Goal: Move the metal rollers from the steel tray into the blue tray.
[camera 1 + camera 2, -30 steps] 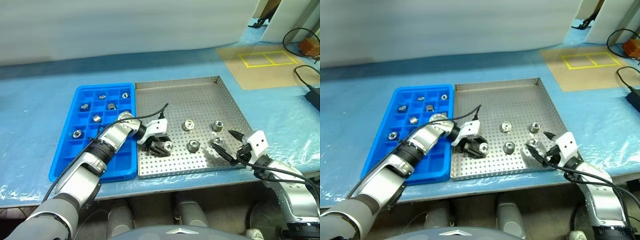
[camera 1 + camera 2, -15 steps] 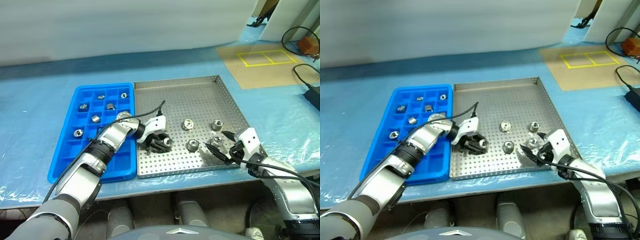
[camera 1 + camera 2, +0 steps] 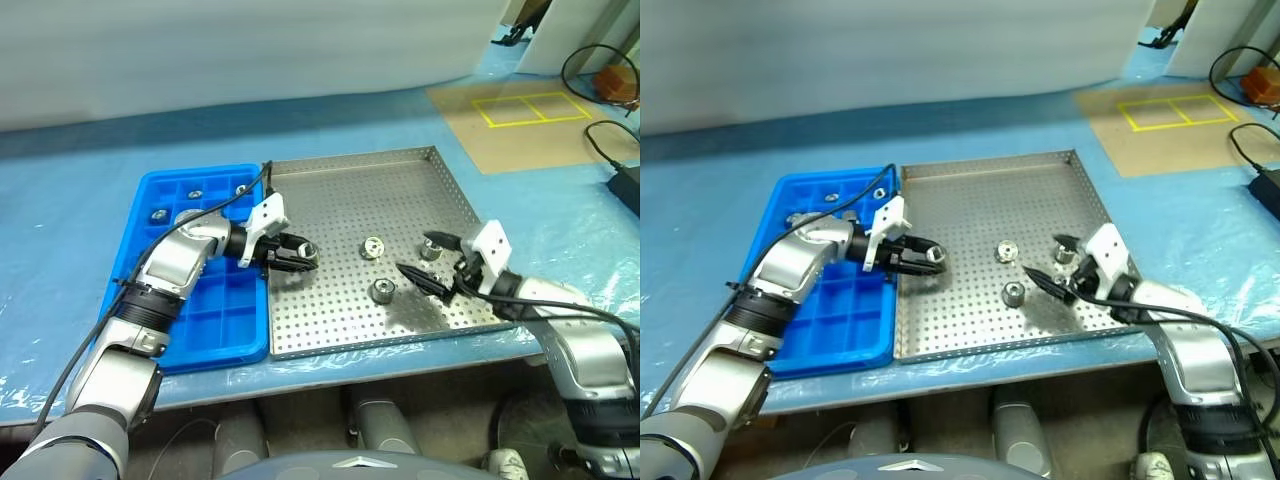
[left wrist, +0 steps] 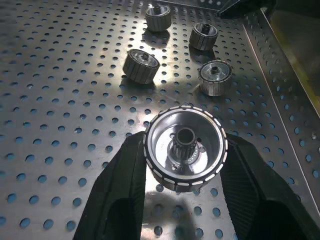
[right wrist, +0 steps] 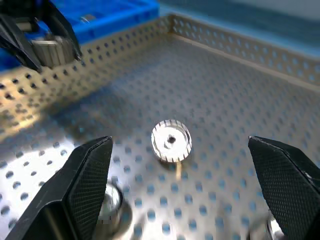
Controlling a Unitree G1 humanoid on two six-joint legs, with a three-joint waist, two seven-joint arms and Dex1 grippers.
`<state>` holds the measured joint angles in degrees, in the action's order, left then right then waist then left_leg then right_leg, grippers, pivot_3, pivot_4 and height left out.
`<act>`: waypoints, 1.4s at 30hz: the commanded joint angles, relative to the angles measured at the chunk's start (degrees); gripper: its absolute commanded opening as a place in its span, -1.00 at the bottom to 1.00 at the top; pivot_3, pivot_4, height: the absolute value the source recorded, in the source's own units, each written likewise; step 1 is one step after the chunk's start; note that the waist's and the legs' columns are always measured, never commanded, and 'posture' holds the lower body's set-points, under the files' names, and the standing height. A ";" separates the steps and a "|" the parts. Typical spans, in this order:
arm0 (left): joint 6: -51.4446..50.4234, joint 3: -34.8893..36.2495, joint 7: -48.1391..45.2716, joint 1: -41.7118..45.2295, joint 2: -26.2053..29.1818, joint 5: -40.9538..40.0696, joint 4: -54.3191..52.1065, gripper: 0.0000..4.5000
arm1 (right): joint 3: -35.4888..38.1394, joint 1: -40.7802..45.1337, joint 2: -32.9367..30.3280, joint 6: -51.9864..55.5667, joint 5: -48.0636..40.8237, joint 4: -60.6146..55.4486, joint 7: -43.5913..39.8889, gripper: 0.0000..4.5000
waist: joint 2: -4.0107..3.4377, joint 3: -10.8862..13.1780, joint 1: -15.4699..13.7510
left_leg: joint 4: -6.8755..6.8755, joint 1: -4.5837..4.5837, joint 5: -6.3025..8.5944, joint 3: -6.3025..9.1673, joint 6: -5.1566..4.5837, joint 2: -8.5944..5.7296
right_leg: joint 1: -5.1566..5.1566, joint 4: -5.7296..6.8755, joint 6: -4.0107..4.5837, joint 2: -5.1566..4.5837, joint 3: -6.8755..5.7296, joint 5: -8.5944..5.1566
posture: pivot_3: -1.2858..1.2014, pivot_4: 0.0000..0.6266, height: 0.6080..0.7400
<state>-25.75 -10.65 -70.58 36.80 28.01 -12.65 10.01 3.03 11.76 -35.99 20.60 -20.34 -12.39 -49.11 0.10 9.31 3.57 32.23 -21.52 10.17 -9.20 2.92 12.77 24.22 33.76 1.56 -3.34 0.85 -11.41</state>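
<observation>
My left gripper (image 3: pixel 300 255) is shut on a metal roller (image 4: pixel 185 147), a shiny ribbed cylinder, and holds it above the left part of the steel tray (image 3: pixel 350 190), close to the blue tray (image 3: pixel 200 310). Several metal rollers lie loose on the perforated steel tray, among them one (image 3: pixel 372 246) and another (image 3: pixel 381 290). My right gripper (image 3: pixel 415 258) hovers open over the tray's right side, with a roller (image 5: pixel 171 140) lying below and between its fingers. A few rollers (image 3: pixel 158 212) sit in the blue tray's far compartments.
Both trays rest side by side on a table covered in blue plastic sheet (image 3: pixel 80 200). A brown board with yellow tape squares (image 3: pixel 520 105) lies at the back right. Black cables (image 3: pixel 610 135) run along the right edge.
My left gripper has lifted its roller off the steel tray and carried it left towards the blue tray. My right gripper has risen and moved left over the loose rollers, still open.
</observation>
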 commanded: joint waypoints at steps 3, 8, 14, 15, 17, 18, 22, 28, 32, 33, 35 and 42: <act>-1.78 7.37 7.59 -3.63 2.88 -1.81 -5.64 -0.22 | -8.97 14.27 3.78 -1.00 1.91 7.08 -5.28 1.00 | -0.05 0.00 -1.46 | -0.08 0.14 -0.08 0.02 0.13 0.06 | -0.01 0.12 0.01 0.04 -0.03 0.00 | -0.05 -0.52 1.00; -3.88 12.34 15.46 -10.99 3.64 -2.58 -11.95 -0.22 | -15.48 25.53 10.29 1.07 4.17 12.73 -6.19 1.00 | -0.16 0.09 -3.23 | -0.11 -0.10 -0.13 0.04 0.21 0.07 | 0.24 0.17 0.05 0.06 -0.04 0.02 | 0.05 -0.52 1.00; -8.77 19.21 22.35 -22.08 4.59 -5.94 -21.75 -0.22 | -17.58 28.51 13.09 1.37 4.18 13.96 -8.35 1.00 | -0.14 0.10 -7.27 | -0.16 -0.49 -0.20 0.13 0.34 0.15 | 0.39 0.14 0.18 -0.04 -0.53 -0.05 | 0.12 -0.52 1.00; -9.69 20.58 23.18 -24.72 4.77 -6.73 -23.87 -0.22 | -18.45 28.57 13.53 0.56 4.73 14.12 -8.88 1.00 | -0.13 0.10 -7.73 | -0.16 -0.51 -0.20 0.16 0.34 0.15 | 0.39 0.14 0.18 -0.05 -0.57 -0.06 | 0.13 -0.52 1.00; -11.00 22.18 24.49 -28.16 5.04 -7.79 -26.67 -0.22 | -19.58 28.65 14.25 -0.56 5.53 14.53 -9.61 1.00 | -0.13 0.10 -8.08 | -0.15 -0.54 -0.20 0.22 0.36 0.16 | 0.39 0.14 0.18 -0.05 -0.63 -0.06 | 0.15 -0.52 1.00; -11.47 22.82 25.09 -29.53 5.11 -8.25 -27.76 -0.22 | -19.93 28.75 14.71 -0.78 5.60 14.85 -9.99 1.00 | -0.13 0.11 -8.30 | -0.16 -0.54 -0.21 0.25 0.38 0.15 | 0.38 0.17 0.18 -0.07 -0.67 -0.06 | 0.16 -0.52 1.00; -12.62 24.20 27.42 -33.69 5.05 -9.65 -31.23 -0.22 | -20.67 29.52 16.75 -1.55 5.55 17.25 -11.72 1.00 | -0.13 0.11 -9.06 | -0.20 -0.49 -0.25 0.37 0.42 0.18 | 0.39 0.22 0.19 -0.04 -0.70 -0.07 | 0.18 -0.52 1.00; -13.32 26.67 31.03 -37.63 4.21 -11.81 -34.38 -0.22 | -20.37 30.27 16.91 -3.67 6.71 20.82 -13.34 1.00 | -0.08 0.14 -9.38 | -0.14 -0.36 -0.36 0.42 0.58 0.17 | 0.50 0.82 0.21 -0.08 -0.68 -0.12 | 0.20 -0.52 1.00; -12.32 26.46 32.82 -39.60 3.93 -11.46 -33.92 -0.22 | -20.64 29.69 17.29 -3.68 6.93 21.11 -13.61 1.00 | -0.08 0.14 -9.40 | -0.15 -0.39 -0.43 0.50 0.69 0.18 | 0.65 0.96 0.28 -0.03 -0.68 -0.16 | 0.20 -0.52 1.00; -12.12 26.35 33.35 -39.35 3.59 -11.56 -33.50 -0.22 | -20.72 29.53 17.39 -3.81 7.07 21.20 -13.58 1.00 | -0.08 0.13 -9.43 | -0.15 -0.40 -0.43 0.50 0.69 0.18 | 0.65 0.96 0.28 -0.03 -0.67 -0.17 | 0.20 -0.52 1.00; -11.70 25.83 34.58 -38.24 2.94 -11.24 -32.39 -0.22 | -20.63 29.37 17.51 -3.93 7.28 21.58 -13.47 1.00 | -0.08 0.13 -9.46 | -0.15 -0.46 -0.43 0.50 0.69 0.17 | 0.69 0.95 0.30 -0.03 -0.68 -0.17 | 0.20 -0.52 1.00; -11.00 23.99 35.26 -37.94 2.38 -11.31 -31.08 -0.22 | -19.94 28.75 16.81 -4.93 8.42 22.94 -13.18 1.00 | -0.07 0.13 -9.43 | -0.14 -0.51 -0.45 0.50 0.68 0.17 | 0.74 0.94 0.34 -0.03 -0.68 -0.20 | 0.18 -0.52 1.00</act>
<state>-38.21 12.90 -35.66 -1.36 30.27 -23.58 -20.56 -18.26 40.57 -18.84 16.84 -11.62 10.95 -62.33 0.03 9.44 -5.85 32.09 -22.02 9.73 -8.70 3.60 12.95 24.96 34.70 1.91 -3.36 0.17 -11.61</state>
